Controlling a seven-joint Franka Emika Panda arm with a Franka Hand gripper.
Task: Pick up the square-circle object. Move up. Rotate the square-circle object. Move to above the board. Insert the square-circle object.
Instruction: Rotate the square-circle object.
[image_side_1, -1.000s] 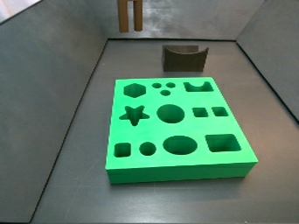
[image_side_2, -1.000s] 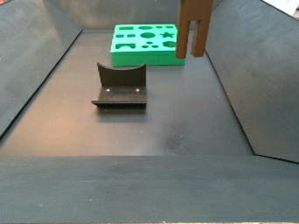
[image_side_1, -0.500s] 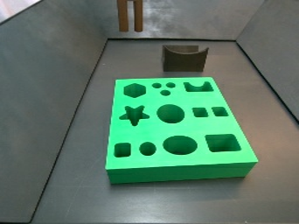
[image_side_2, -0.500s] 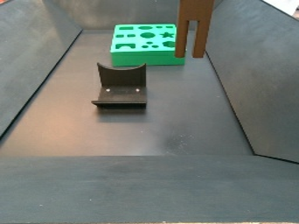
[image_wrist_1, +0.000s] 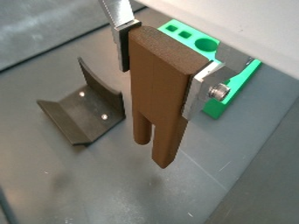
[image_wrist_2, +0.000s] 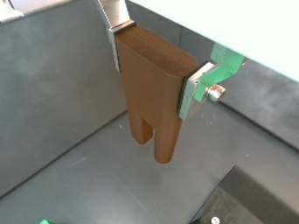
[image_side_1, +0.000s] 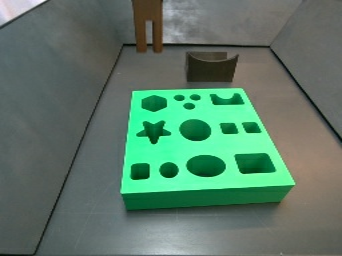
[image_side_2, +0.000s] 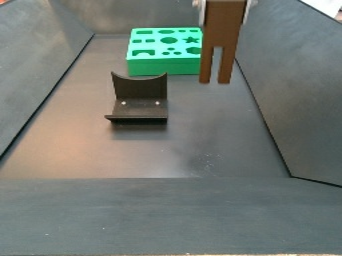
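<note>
My gripper (image_wrist_1: 162, 68) is shut on the square-circle object (image_wrist_1: 158, 96), a tall brown block held upright by its solid upper part, its two legs pointing down. Both wrist views show it clamped between the silver fingers (image_wrist_2: 115, 48), clear above the dark floor. In both side views the block (image_side_1: 146, 25) (image_side_2: 221, 35) hangs in the air near the fixture end, beyond the far end of the board (image_side_1: 201, 197); the gripper itself is cut off by the picture edge there. The bright green board (image_side_2: 147, 62) lies flat with its cut-out holes facing up.
The dark fixture (image_side_2: 136, 98) with a curved notch stands on the floor beside the hanging block, also seen in a wrist view (image_wrist_1: 82, 109) and a side view (image_side_1: 210, 65). Grey sloping walls enclose the floor on all sides.
The brown block shows lower in both side views than before and has not moved sideways, with its slotted legs now visible. The board and fixture have not moved.
</note>
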